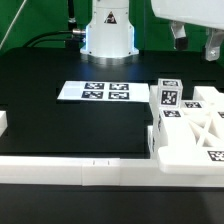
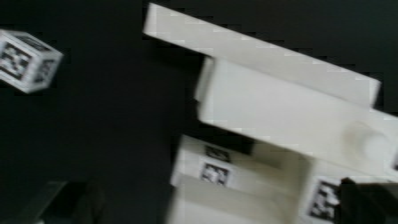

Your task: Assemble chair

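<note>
The tool (image 1: 196, 42) hung high at the exterior view's upper right, its fingers spread wide with nothing between them, well above the parts; the chair pieces (image 1: 190, 120) sat clustered on the black worktop (image 1: 70, 125) at the exterior view's right, the X-braced frame (image 1: 205, 132) nearest the front rail (image 1: 80, 170), tagged blocks (image 1: 168, 96) just behind it; the marker board (image 1: 95, 91) lay flat near the robot's base (image 1: 108, 35); in the wrist view, white tagged pieces (image 2: 285, 110) filled the frame over the dark surface.

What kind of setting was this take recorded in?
Most likely a robotics lab bench: a black table edged by white rails, a marker board of printed tags lying flat, a white robot base behind, and tagged white chair parts.
</note>
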Robot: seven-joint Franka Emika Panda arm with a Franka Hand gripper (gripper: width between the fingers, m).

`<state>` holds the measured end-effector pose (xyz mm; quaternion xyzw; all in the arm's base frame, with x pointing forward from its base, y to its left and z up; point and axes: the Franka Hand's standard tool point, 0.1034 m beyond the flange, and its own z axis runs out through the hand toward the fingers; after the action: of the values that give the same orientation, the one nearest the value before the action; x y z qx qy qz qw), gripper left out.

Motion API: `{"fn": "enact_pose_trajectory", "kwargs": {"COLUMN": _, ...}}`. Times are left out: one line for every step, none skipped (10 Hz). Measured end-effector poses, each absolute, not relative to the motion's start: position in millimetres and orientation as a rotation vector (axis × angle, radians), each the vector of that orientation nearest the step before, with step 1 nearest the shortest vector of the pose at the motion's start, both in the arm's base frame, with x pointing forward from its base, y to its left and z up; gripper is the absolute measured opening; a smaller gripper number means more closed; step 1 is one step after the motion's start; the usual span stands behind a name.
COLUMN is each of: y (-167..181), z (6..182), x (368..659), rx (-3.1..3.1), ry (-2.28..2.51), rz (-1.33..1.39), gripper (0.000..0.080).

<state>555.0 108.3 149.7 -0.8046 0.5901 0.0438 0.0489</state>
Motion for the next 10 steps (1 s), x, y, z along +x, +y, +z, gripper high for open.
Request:
{"fn": "enact_pose_trajectory", "kwargs": {"y": 111.2, "z": 149.3, "x": 555.5, "rx": -2.458, "ry": 1.781, "rz": 0.138, "gripper": 0.0649}}
{"fn": "enact_pose_trajectory", "kwargs": {"y": 110.1, "z": 148.8, "x": 555.3, "rx": -2.486, "ry": 1.743, "rz": 0.135, "gripper": 0.0649}}
{"fn": "enact_pose_trajectory", "kwargs": {"y": 110.5, "z": 148.6, "x": 555.1, "rx": -2.552, "ry": 1.640, "rz": 0.130, "gripper": 0.0649}}
{"fn": "enact_pose_trajectory", "kwargs": {"y": 110.3, "z": 148.4, "x": 554.8, "rx": -2.621, "ry": 1.526, "rz": 0.124, "gripper": 0.0649}}
{"fn": "enact_pose_trajectory", "kwargs": {"y": 110.4, "z": 149.6, "x": 552.6, "rx": -2.766, "ry": 1.308, "rz": 0.144, "gripper": 0.0649}}
{"fn": "enact_pose_trajectory", "kwargs": {"y": 110.9, "z": 152.1, "x": 554.5, "rx": -2.919, "ry": 0.957, "rz": 0.159, "gripper": 0.0649}}
{"fn": "enact_pose_trajectory", "kwargs": {"y": 113.7, "z": 152.0, "x": 556.5, "rx": -2.940, "ry": 0.880, "rz": 0.149, "gripper": 0.0649}}
{"fn": "enact_pose_trajectory", "kwargs": {"y": 115.8, "z": 150.9, "x": 556.2, "rx": -2.963, "ry": 0.782, "rz": 0.126, "gripper": 0.0649}}
{"fn": "enact_pose_trajectory", "kwargs": {"y": 113.9, "z": 150.5, "x": 556.5, "rx": -2.989, "ry": 0.669, "rz": 0.123, "gripper": 0.0649}}
{"fn": "enact_pose_trajectory", "kwargs": {"y": 113.4, "z": 150.3, "x": 556.5, "rx": -3.005, "ry": 0.580, "rz": 0.119, "gripper": 0.0649}}
